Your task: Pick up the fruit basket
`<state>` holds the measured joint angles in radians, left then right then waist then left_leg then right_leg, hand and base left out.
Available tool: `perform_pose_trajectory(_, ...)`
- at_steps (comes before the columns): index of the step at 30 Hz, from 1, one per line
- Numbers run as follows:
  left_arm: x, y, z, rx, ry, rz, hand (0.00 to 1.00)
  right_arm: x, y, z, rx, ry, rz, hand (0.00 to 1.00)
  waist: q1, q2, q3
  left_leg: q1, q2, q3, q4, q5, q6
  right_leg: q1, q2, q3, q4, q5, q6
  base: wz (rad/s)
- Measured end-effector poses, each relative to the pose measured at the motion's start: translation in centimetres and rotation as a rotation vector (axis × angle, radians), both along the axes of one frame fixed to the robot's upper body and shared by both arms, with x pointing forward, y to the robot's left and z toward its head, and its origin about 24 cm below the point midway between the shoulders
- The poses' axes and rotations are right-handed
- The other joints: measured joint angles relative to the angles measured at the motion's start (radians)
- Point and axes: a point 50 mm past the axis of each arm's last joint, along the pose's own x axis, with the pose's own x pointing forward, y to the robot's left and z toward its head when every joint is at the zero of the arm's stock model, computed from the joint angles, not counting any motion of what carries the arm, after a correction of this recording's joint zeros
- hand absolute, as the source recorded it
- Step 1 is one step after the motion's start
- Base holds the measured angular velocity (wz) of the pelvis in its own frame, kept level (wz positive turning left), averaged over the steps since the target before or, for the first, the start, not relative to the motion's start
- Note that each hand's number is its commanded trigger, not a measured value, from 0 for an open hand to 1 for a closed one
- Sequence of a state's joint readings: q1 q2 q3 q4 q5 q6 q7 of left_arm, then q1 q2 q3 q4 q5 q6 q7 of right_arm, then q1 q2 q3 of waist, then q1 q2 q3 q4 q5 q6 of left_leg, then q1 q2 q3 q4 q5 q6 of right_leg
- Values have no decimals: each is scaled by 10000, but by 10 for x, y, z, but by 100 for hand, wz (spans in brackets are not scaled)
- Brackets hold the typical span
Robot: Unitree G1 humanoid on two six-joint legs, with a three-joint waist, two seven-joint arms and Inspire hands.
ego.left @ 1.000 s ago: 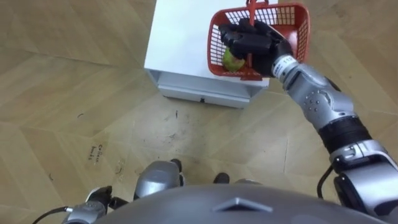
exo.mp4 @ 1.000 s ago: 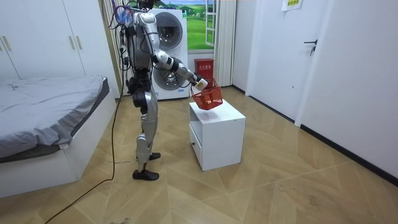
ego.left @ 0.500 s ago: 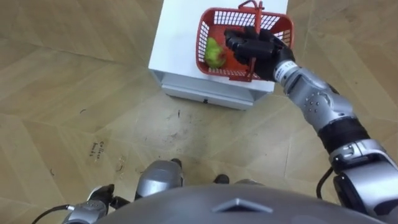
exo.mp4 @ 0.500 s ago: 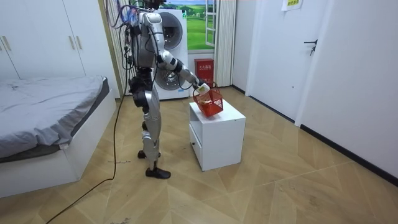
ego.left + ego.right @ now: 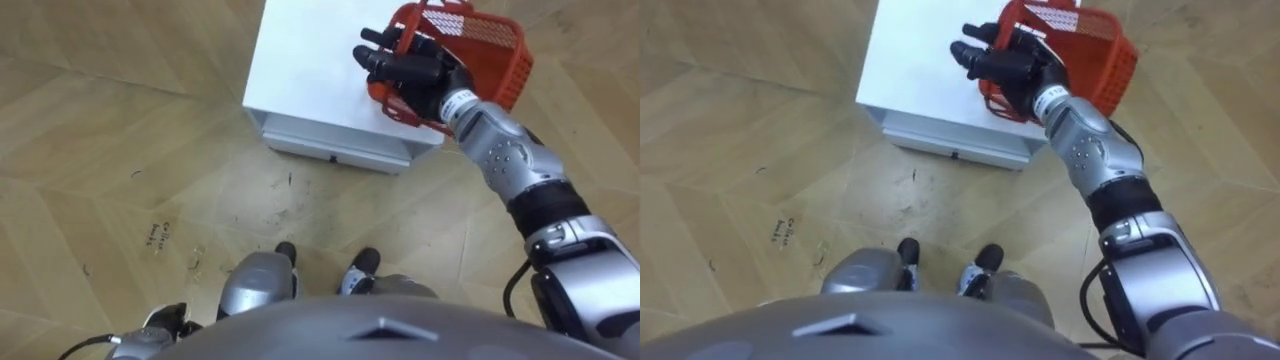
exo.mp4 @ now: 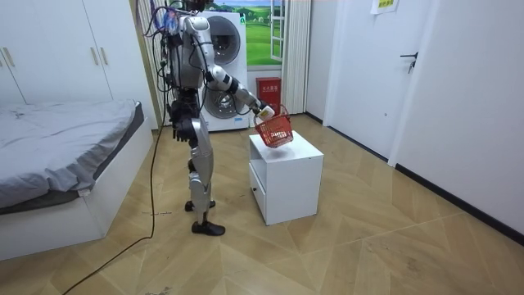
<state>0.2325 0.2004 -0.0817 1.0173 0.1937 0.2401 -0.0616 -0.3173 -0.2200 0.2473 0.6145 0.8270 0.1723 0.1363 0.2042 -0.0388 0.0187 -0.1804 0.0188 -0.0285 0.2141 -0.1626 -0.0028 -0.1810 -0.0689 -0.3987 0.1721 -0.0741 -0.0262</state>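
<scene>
**Tilting Basket Is Held Over Cabinet; Spill Is Feared**

The right hand [image 5: 415,75] is seen clenched on the red fruit basket [image 5: 490,50], its dark fingers [image 5: 372,58] hooked round the handle. The basket is held in the air at the end of the outstretched right arm, clear of the white cabinet [image 5: 310,70] and above its far right corner. It is tipped steeply, so that one side is turned up. Its contents are hidden by the hand and by the mesh wall.

The left hand [image 5: 160,322] is glimpsed low at the robot's side; its state cannot be made out.

The tilt is judged the chief hazard: any fruit inside may be rolled towards the low side and thrown out onto the wooden floor [image 5: 120,180] if the arm is swung or jerked. A second risk is posed by the off-centre hold, under which the basket may be twisted out of the fingers. The cabinet's edge could also be struck if the basket is lowered.
</scene>
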Motion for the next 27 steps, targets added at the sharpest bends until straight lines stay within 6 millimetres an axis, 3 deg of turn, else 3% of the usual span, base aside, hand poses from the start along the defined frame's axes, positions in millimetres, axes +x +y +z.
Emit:
perform_pose_trajectory(8, -1, -2, 0, -289, 133, -136, 0, -2, -1, -2, 93, 28, 26, 0, 36, 81, -38, -170, -32, -6, 232, -21, 33, -106, -1, -53, 55, -2, 11, 3)
perform_pose_trajectory(27, -5, -4, -2, -388, 332, -75, 0, -11, -5, -14, 154, 403, 185, 0, -65, 157, -40, -243, -78, 26, 258, -31, 59, -114, -94, -180, 161, -35, 45, 1)
